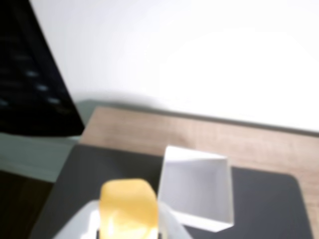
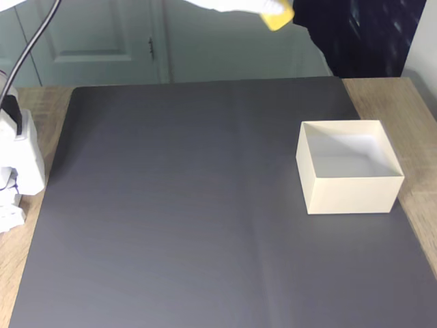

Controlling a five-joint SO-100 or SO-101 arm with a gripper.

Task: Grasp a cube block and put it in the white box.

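Cube block: In the wrist view we see the yellow cube block [image 1: 128,206] right up close at the bottom edge. It is blurry. One flat face looks at us. We can't pick out a long side on it.
Gripper: The white gripper [image 1: 127,221] has one finger on the left of the cube and one on the right. The two fingers are clamped on the cube.
White box: In the wrist view the white box [image 1: 197,191] sits just right of the cube and a bit farther away, with its open top up.
Fixed view: We see the cube [image 2: 278,15] at the top edge, high up, held by the white gripper [image 2: 273,10]. The box [image 2: 348,184] stands on the right part of the mat, nearer to us than the cube.
Mat: The dark mat [image 2: 177,205] covers most of the wooden table [image 2: 416,102].
Arm base: The white arm base [image 2: 17,164] stands at the left edge of the mat.
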